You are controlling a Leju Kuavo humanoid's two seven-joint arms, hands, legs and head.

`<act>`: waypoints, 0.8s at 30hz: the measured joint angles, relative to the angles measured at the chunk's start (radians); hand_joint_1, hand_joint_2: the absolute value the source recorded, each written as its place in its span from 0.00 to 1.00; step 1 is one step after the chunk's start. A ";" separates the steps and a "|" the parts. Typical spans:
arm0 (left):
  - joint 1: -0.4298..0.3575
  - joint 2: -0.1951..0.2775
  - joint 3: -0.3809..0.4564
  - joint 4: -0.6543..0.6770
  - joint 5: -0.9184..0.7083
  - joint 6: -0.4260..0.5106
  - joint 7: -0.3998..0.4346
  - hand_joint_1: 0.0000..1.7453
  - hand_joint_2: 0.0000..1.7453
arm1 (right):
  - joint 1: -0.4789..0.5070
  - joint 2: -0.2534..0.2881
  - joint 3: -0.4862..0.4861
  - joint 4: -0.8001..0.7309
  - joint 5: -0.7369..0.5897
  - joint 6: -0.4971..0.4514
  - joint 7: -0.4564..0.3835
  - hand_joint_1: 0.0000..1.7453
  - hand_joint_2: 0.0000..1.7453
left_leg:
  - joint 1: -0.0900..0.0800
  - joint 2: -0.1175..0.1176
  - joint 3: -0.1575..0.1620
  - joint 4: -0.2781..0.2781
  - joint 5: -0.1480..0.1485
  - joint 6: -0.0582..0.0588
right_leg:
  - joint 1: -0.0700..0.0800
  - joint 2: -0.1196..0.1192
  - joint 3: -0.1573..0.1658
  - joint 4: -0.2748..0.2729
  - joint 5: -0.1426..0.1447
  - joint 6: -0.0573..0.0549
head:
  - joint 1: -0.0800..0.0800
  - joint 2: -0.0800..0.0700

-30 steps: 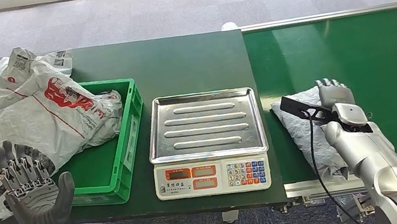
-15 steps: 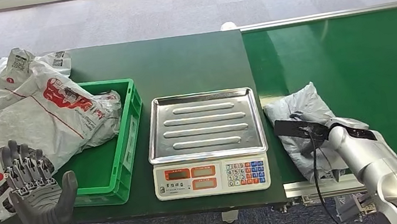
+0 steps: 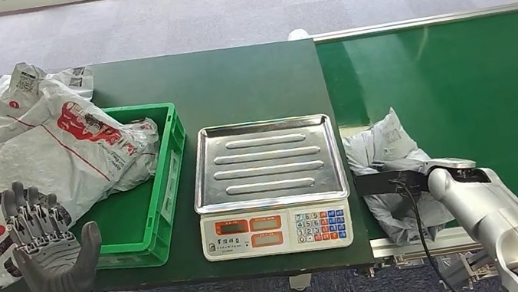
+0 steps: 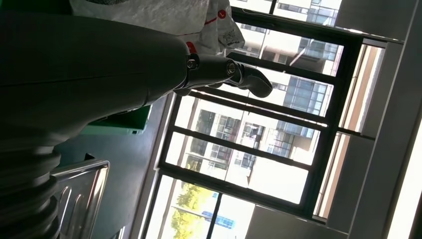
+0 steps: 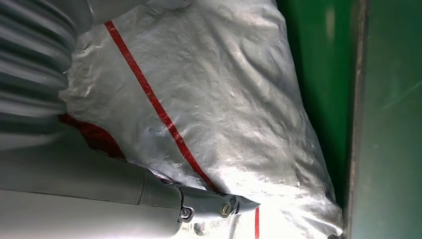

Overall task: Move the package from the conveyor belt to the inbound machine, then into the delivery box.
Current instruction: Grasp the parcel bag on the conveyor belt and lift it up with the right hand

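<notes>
Right hand: the right hand [image 3: 409,175] lay on the grey package [image 3: 384,149] at the near end of the conveyor belt [image 3: 479,82]; in the right wrist view its thumb [image 5: 209,204] pressed into the crinkled plastic of the package [image 5: 209,99], so it appeared to be gripping it, though the fingers themselves were hidden under the wrist.
Left hand: the left hand [image 3: 46,244] was raised at the near left edge of the table, fingers spread and holding nothing.
Package position: on the belt, its end bunched up and tilted, just beside the scale's tray [image 3: 267,162] but not on it.
Done so far: judging by the grip, only the grasp; the package had not left the belt.
Left to do: carry it onto the tray of the inbound machine [image 3: 276,230], then on into the green delivery box [image 3: 168,179].
Delivery box: it already held part of a large white printed bag [image 3: 33,160], which spilled over its far left side.
Hidden or unclear: the right hand's fingers were covered by the wrist and a black bracket; whether the package was lifted clear of the belt could not be told; the scale's display was too small to read; the left wrist view looked mostly toward windows.
</notes>
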 joint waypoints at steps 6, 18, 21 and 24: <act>-0.003 0.000 0.000 0.009 0.006 -0.001 0.006 0.00 1.00 | 0.005 -0.015 0.065 -0.011 -0.065 0.055 -0.061 1.00 1.00 | 0.000 0.000 0.001 0.000 0.000 0.000 | 0.000 0.000 0.001 0.000 0.000 0.000 | 0.000 0.000; -0.026 0.006 0.000 0.031 0.009 -0.003 0.005 0.00 1.00 | 0.004 -0.040 0.170 -0.064 -0.154 0.026 -0.098 1.00 1.00 | 0.000 0.000 0.002 0.000 -0.001 0.000 | 0.000 0.001 0.002 0.000 0.000 0.000 | 0.000 0.000; -0.026 0.007 0.000 0.032 0.011 -0.004 0.004 0.00 1.00 | -0.003 -0.041 0.190 -0.067 -0.169 0.001 -0.089 1.00 1.00 | 0.000 0.000 0.002 0.000 -0.001 0.000 | 0.000 0.001 0.002 0.000 0.000 0.000 | 0.000 0.000; -0.026 0.009 0.000 0.032 0.011 -0.004 0.003 0.00 1.00 | -0.009 -0.042 0.207 -0.068 -0.176 -0.013 -0.087 1.00 1.00 | 0.000 0.000 0.002 0.000 -0.001 0.000 | 0.000 0.000 0.002 0.000 0.000 0.000 | 0.000 0.000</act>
